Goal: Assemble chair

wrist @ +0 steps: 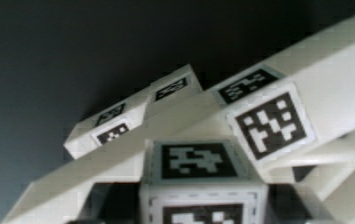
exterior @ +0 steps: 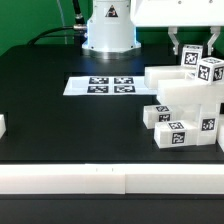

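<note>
At the exterior view's upper right, the claw (exterior: 192, 47) is pointed straight down over the chair (exterior: 185, 100). Its fingers are pressed together around a small tagged cube (exterior: 209, 70). The chair parts are clustered on the black surface (exterior: 70, 120), on the exterior view's right.

No readable text; only tags.

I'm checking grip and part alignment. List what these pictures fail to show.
- Tool, exterior view: fingertips hidden behind the chair parts; contact unclear.
- Wrist view: tool fingers not identifiable; parts fill the lower right, blurred.
- Chair parts, exterior view: cut off by the right edge.
- Tags: patterns too blurred to read.
</note>
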You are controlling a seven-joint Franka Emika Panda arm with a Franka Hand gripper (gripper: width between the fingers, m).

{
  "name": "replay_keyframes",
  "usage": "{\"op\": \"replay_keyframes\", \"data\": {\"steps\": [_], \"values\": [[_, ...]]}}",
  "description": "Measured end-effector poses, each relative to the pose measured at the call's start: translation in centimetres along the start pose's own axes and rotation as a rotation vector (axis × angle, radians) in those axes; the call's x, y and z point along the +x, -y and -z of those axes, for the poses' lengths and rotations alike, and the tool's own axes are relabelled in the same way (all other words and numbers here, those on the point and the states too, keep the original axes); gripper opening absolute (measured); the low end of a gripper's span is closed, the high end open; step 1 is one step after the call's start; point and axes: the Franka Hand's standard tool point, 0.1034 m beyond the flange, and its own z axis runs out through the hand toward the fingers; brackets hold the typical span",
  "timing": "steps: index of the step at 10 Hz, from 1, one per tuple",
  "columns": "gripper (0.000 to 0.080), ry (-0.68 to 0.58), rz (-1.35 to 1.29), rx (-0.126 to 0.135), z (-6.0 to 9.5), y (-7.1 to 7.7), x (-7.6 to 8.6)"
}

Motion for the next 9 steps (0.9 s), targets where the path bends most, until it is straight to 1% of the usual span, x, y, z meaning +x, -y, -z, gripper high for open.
{"op": "replay_keyframes", "data": {"steps": [2, 9], "values": [[0.0287, 0.007, -0.150, 0.013, 0.00, 0.11, -0.05], [0.0287, 0.020, -0.574, 0.023, 0.02, 0.48, -0.26]]}}
